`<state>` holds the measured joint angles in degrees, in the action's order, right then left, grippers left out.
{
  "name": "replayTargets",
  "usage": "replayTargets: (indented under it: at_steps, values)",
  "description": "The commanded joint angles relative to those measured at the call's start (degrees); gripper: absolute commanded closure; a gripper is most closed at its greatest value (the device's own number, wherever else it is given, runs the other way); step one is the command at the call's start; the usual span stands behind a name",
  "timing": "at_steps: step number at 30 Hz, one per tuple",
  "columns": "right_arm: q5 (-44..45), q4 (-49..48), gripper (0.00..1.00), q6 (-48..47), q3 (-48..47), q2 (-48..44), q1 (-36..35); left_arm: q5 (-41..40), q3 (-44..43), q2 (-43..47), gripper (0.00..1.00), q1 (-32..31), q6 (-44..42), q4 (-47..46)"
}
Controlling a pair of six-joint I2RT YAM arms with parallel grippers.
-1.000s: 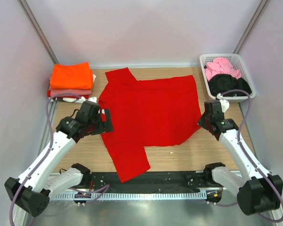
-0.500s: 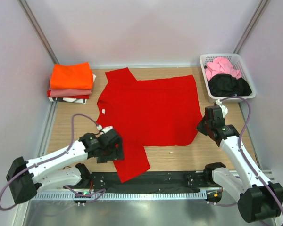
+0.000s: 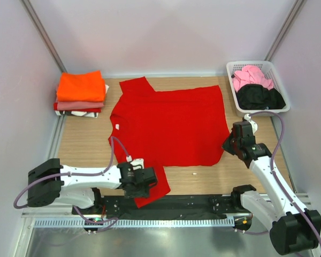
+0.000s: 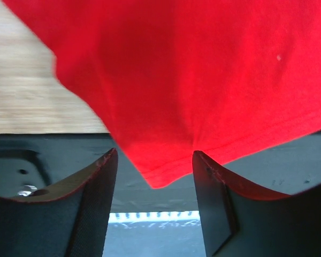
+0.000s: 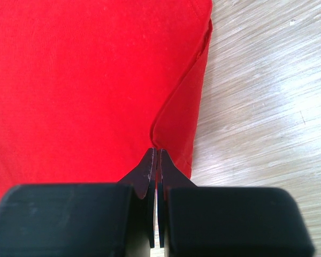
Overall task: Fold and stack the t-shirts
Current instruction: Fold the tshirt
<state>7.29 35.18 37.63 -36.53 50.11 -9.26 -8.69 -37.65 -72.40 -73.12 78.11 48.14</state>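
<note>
A bright red t-shirt [image 3: 171, 126] lies spread flat on the wooden table, one sleeve reaching past the near edge. My left gripper [image 3: 150, 184] is open at that sleeve; in the left wrist view the sleeve's tip [image 4: 160, 171] lies between the spread fingers [image 4: 93, 198], over the black rail. My right gripper [image 3: 227, 145] is shut on the shirt's right edge; the right wrist view shows its jaws [image 5: 158, 160] pinching a raised fold of red cloth [image 5: 176, 123]. A folded orange shirt [image 3: 81, 85] tops a salmon-pink one [image 3: 77, 105] at the back left.
A white slatted basket [image 3: 231, 68] at the back right holds a pink shirt [image 3: 251, 76] and a black shirt [image 3: 259, 96]. A black rail [image 3: 192, 203] runs along the near table edge. A small white speck [image 3: 193, 174] lies on the wood below the shirt.
My left arm has swung from the shirt's left side down to the near sleeve at the table's front edge. My right gripper has stayed at the shirt's right edge.
</note>
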Motion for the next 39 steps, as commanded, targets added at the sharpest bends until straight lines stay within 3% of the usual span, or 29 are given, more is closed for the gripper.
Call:
replayTargets:
  at_steps: [1, 5, 8, 9, 13, 20, 36, 39]
  values:
    - [-0.26, -1.6, 0.99, -0.36, -0.2, -0.89, 0.12, 0.6, 0.64, -1.07, 0.43, -2.72, 4.86, -4.01]
    - [0.09, -1.61, 0.99, -0.36, -0.2, -0.89, 0.12, 1.57, 2.23, -2.13, 0.54, -4.48, 6.27, -6.57]
    - [0.18, -1.6, 0.99, -0.36, -0.29, -0.8, 0.2, 1.92, 2.76, -2.31, 0.55, -5.62, 7.23, -6.66]
    - [0.18, -1.52, 0.99, -0.36, -0.21, -0.63, 0.12, 2.09, 2.76, -2.04, 0.54, -5.89, 7.41, -6.57]
    - [0.27, -1.69, 0.99, -0.36, -0.2, -0.45, 0.12, -0.62, 0.48, -0.03, 0.27, -8.35, 9.51, -0.97]
    - [0.45, -1.78, 0.99, -0.45, -0.21, -0.1, 0.12, -8.71, -4.45, 2.43, 0.27, -10.81, 14.26, 13.82]
    - [-0.08, -1.96, 0.99, -0.62, -0.2, 0.52, 0.03, -4.32, 4.16, -0.37, 0.34, -11.52, 14.18, -4.81]
    - [0.01, -1.96, 0.99, -0.71, -0.2, 0.78, 0.12, -4.06, 3.11, -2.56, 0.44, -11.52, 13.39, -6.04]
